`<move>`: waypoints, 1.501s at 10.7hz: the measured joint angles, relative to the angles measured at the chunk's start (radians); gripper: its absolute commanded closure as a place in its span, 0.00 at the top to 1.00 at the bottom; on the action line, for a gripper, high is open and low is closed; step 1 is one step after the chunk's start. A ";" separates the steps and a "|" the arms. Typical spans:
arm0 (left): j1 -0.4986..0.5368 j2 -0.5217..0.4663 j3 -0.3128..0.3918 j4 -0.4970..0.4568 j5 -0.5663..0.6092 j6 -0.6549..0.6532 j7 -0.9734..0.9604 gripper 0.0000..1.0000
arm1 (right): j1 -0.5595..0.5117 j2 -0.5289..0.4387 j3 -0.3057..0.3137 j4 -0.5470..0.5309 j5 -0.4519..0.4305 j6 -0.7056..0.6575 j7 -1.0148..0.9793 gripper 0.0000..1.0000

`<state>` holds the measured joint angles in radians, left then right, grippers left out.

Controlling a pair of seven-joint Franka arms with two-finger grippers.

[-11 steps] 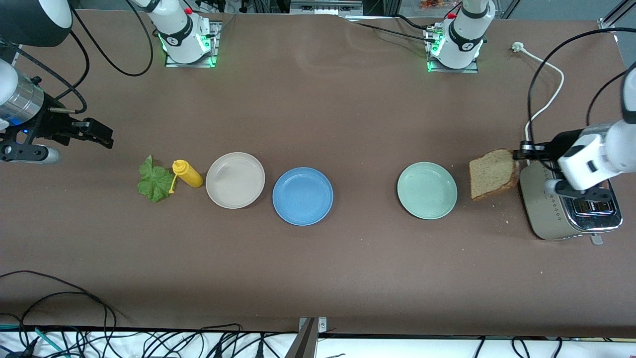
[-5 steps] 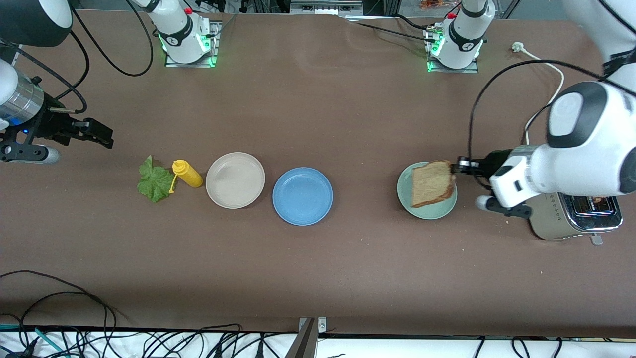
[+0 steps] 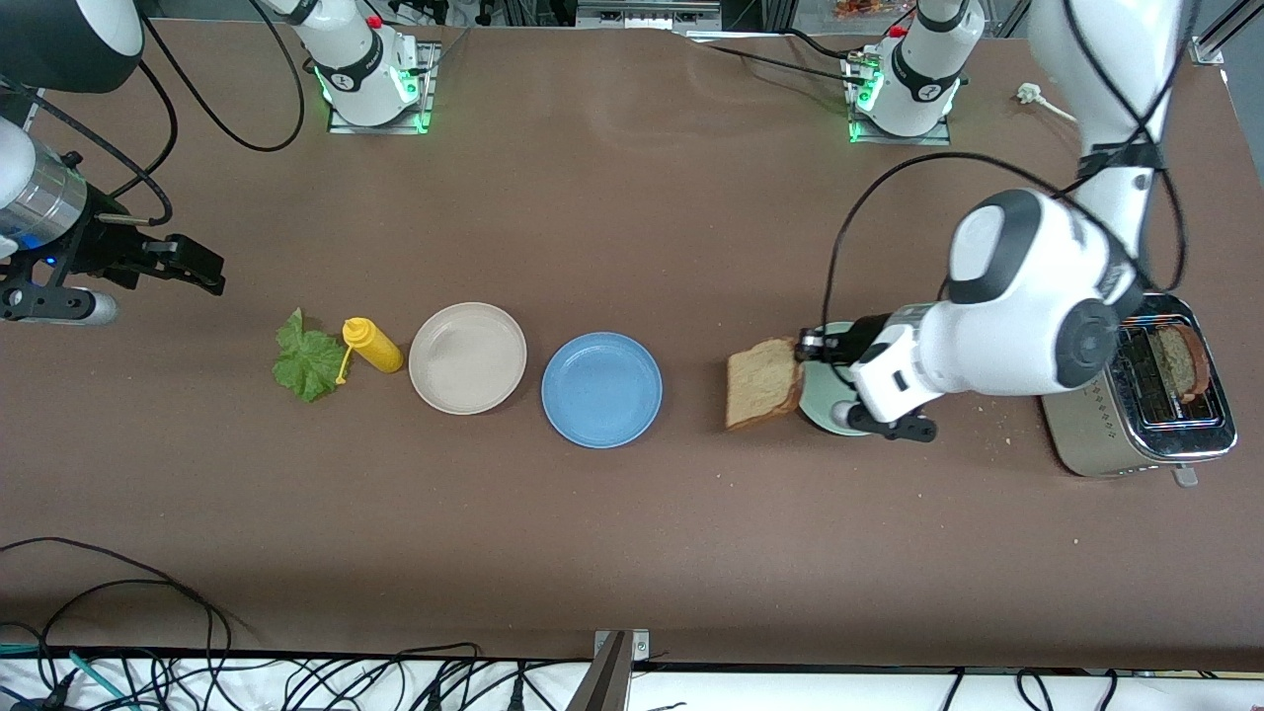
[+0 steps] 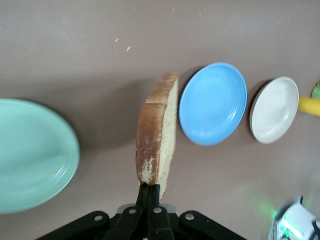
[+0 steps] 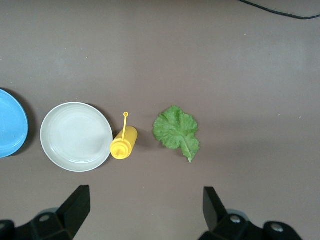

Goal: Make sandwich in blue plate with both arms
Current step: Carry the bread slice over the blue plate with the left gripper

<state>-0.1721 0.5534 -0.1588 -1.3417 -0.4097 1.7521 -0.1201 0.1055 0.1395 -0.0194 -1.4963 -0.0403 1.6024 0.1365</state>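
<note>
I see my left gripper [image 3: 805,346] pinching a square brown bread slice [image 3: 761,383] over bare table, between the pale green plate [image 3: 825,410] and the round blue plate [image 3: 601,389] at its nine o'clock. My right gripper [image 3: 202,269] waits, spread wide, near the green lettuce leaf [image 3: 308,361].

place: robotics lab | evidence: arm bases [image 3: 370,74] bolted to brown table [image 3: 632,543]; loose cables [image 3: 296,681] along table edge

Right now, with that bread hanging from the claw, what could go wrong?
The left gripper pinches the bread slice only by one edge, above the bare table between the pale green plate and the blue plate; it could tear or slip and fall short. Released on edge, it might land half off the rim.
</note>
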 measured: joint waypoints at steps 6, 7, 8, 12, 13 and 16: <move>-0.150 0.097 0.046 0.001 -0.244 0.182 -0.029 0.00 | -0.001 0.000 -0.002 0.000 0.000 0.000 0.000 1.00; -0.161 0.100 0.046 0.001 -0.244 0.183 -0.030 0.00 | -0.001 0.000 -0.002 0.000 0.000 0.000 0.000 1.00; -0.173 0.105 0.047 0.001 -0.244 0.184 -0.030 0.00 | -0.001 0.000 -0.002 0.000 0.000 0.000 0.000 1.00; -0.239 0.162 0.050 0.002 -0.338 0.242 -0.031 0.00 | -0.001 0.000 -0.003 0.000 0.000 0.000 0.000 1.00; -0.263 0.177 0.050 0.002 -0.339 0.284 -0.031 0.00 | -0.001 0.000 -0.003 0.000 0.000 0.000 0.000 1.00; -0.304 0.211 0.051 0.005 -0.339 0.349 -0.034 0.00 | -0.001 0.000 -0.003 0.000 0.000 0.000 0.000 1.00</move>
<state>-0.4758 0.7647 -0.1082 -1.3363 -0.7487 2.1012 -0.1540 0.1047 0.1399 -0.0222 -1.4959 -0.0403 1.6024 0.1367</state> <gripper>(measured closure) 0.987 0.000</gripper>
